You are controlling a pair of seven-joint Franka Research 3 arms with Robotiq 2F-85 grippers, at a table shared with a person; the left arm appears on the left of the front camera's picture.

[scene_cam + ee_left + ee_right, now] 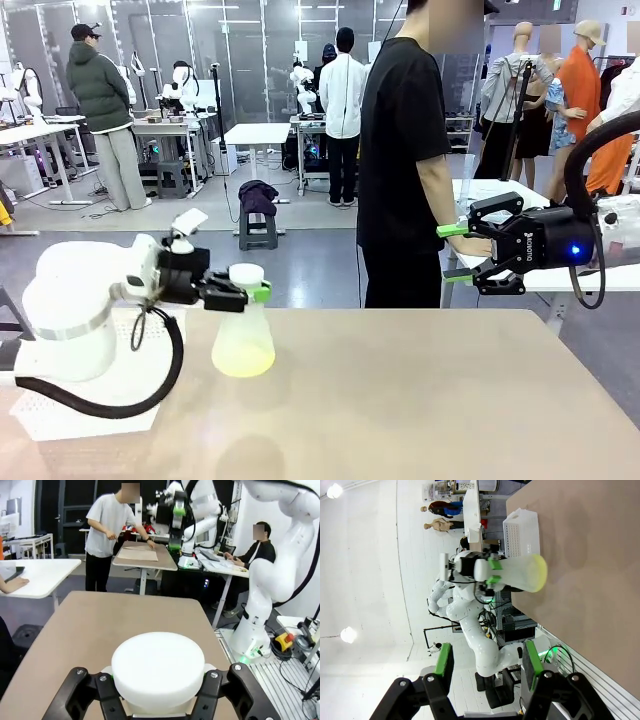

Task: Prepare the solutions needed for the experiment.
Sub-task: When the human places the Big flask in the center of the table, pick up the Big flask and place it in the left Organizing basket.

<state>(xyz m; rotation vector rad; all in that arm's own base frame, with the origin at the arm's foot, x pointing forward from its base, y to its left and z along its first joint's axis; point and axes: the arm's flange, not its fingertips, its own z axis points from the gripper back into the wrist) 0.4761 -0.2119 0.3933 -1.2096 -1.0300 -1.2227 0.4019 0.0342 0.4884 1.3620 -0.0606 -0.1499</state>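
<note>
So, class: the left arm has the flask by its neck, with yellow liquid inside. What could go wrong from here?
1. The left fingers pinch only the narrow neck of the flask, so it could slip or swing.
2. A tilt might spill the yellow liquid if the white cap is loose.

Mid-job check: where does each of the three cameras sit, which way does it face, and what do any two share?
Front view: between the arms, looking across the tan table at a person; left gripper shut on the frosted plastic conical flask, right gripper open in the air.
Left wrist view: looks along its fingers over the flask's white round cap.
Right wrist view: rolled sideways; fingers frame the flask.
Shared: front and right wrist views show the pale yellow-green liquid.
</note>
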